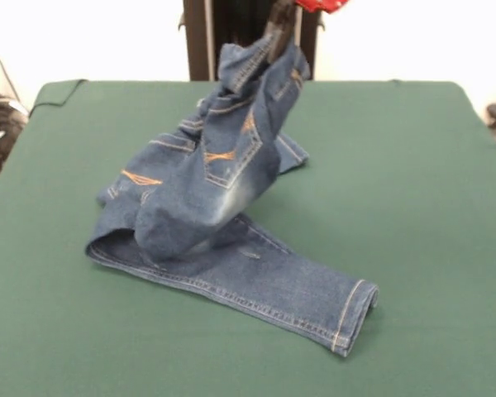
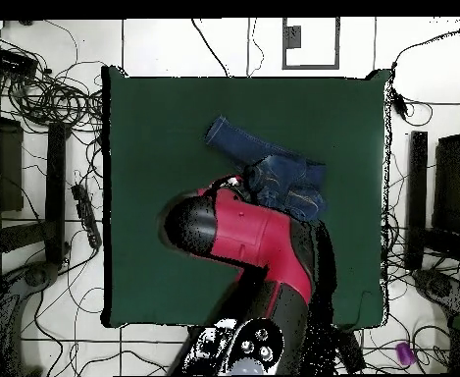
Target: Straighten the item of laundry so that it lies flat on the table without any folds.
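Green table (image 1: 430, 165), jeans (image 1: 231, 207) hanging below jaws (image 1: 279, 33) clamped on their top, one leg flat.

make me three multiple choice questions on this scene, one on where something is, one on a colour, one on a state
1. Which part of the jeans lies flat on the table?
A. the raised waistband
B. one leg, ending in a hemmed cuff
C. none of it

2. What colour is the stitching on the jeans?
A. tan-orange
B. white
C. green

3. What state are the jeans in?
A. spread flat with no folds
B. folded into a neat square
C. partly lifted, one end held up by the gripper

Answers:
1. B, in the front view one leg stretches across the cloth to its cuff.
2. A, orange seams show on the pockets and hems.
3. C, the gripper pinches the top end above the table while the rest hangs bunched.
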`<state>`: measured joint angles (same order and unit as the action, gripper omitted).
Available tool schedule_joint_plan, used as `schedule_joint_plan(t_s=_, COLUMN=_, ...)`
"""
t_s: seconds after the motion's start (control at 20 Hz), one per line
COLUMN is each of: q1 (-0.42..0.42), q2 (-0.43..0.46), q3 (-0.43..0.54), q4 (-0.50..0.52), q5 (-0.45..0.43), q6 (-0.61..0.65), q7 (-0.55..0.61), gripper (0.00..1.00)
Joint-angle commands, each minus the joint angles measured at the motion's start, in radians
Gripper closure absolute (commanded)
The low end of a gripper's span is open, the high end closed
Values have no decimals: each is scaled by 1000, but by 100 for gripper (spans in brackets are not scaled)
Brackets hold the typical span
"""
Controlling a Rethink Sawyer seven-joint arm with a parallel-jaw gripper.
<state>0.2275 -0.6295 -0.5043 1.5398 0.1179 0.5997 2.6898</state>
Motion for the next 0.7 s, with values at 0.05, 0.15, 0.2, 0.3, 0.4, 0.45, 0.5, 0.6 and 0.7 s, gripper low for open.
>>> schedule_joint_plan(t_s=0.05, q1=92, q2=162, q3=-45, q4=-205, q5=148, q6=193, q7=453, gripper=100)
schedule_joint_plan(t_s=0.15, q1=111, q2=202, q3=-66, q4=-253, q5=171, q6=222, q7=509, gripper=100)
schedule_joint_plan(t_s=0.2, q1=119, q2=221, q3=-76, q4=-277, q5=182, q6=237, q7=536, gripper=100)
schedule_joint_plan(t_s=0.3, q1=133, q2=254, q3=-97, q4=-322, q5=204, q6=271, q7=584, gripper=100)
schedule_joint_plan(t_s=0.4, q1=141, q2=279, q3=-111, q4=-362, q5=224, q6=304, q7=625, gripper=100)
schedule_joint_plan(t_s=0.45, q1=145, q2=291, q3=-116, q4=-382, q5=234, q6=320, q7=645, gripper=100)
schedule_joint_plan(t_s=0.5, q1=150, q2=303, q3=-123, q4=-401, q5=245, q6=337, q7=667, gripper=100)
schedule_joint_plan(t_s=0.6, q1=165, q2=335, q3=-144, q4=-445, q5=264, q6=385, q7=719, gripper=100)
schedule_joint_plan(t_s=0.7, q1=183, q2=378, q3=-175, q4=-497, q5=279, q6=432, q7=779, gripper=100)
